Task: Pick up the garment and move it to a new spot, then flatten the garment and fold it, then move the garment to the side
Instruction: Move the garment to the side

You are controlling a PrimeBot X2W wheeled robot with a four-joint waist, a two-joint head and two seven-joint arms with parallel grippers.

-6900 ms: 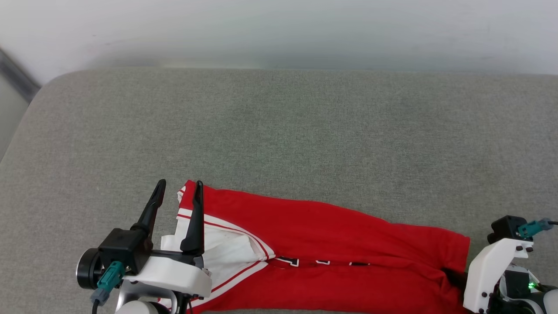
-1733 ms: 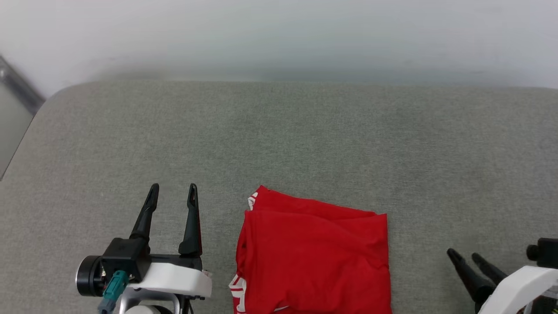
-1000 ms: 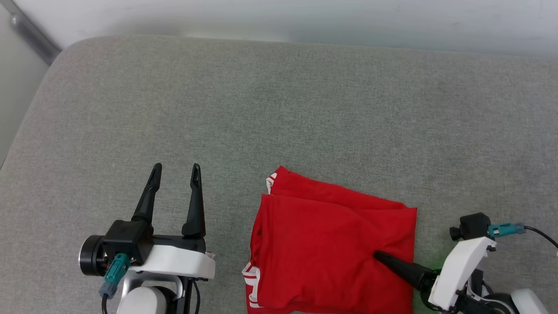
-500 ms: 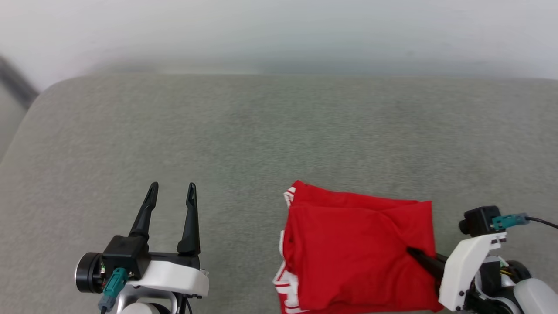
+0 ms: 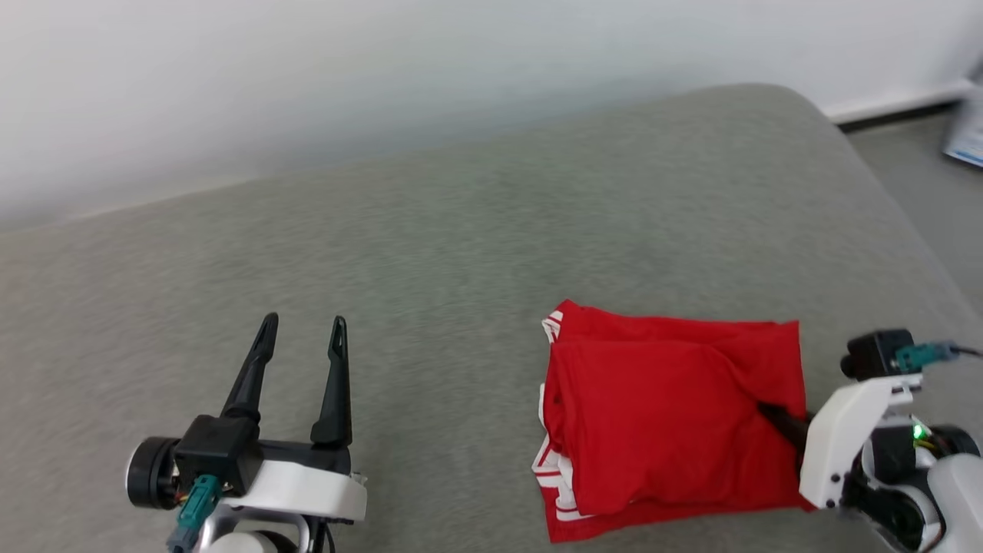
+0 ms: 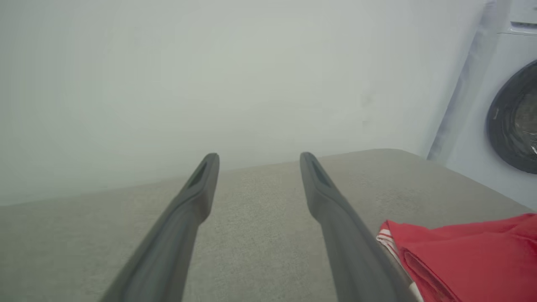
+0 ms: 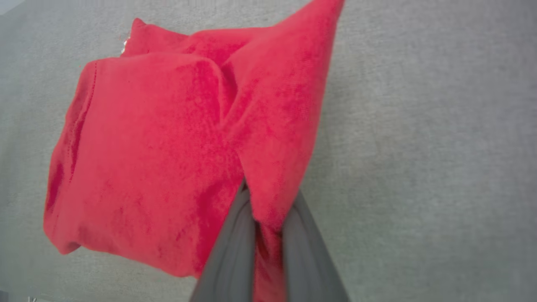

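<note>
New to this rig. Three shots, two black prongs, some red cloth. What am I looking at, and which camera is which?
It is a wheeled robot with two arms; each ends in a hand with two long dark fingers. The wide shot comes from a camera on its head, looking down at a grey padded surface. The other two come from wrist cameras, each looking along that hand's own fingers. The left hand stands open, holding nothing. A folded red shirt with white striped trim lies on the surface, to the robot's right. The right hand is shut on its right edge, cloth pinched between the fingers. The left wrist shot also shows a washing machine in the background.
</note>
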